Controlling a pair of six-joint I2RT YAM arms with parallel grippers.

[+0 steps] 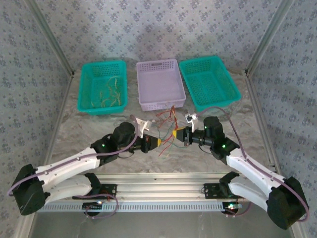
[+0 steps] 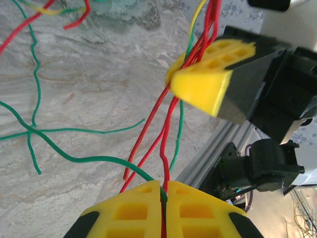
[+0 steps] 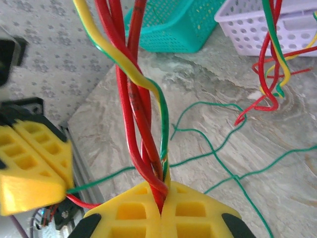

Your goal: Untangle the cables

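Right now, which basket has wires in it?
The left teal basket: thin yellowish wires lie on its floor; the lavender basket and right teal basket hold none.

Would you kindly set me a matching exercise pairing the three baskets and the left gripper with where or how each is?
1. left teal basket
2. lilac basket
3. right teal basket
4. left gripper

A. middle of the row
B. shut on the cables
C. holds thin wires
D. right end of the row

Pairs: 1-C, 2-A, 3-D, 4-B
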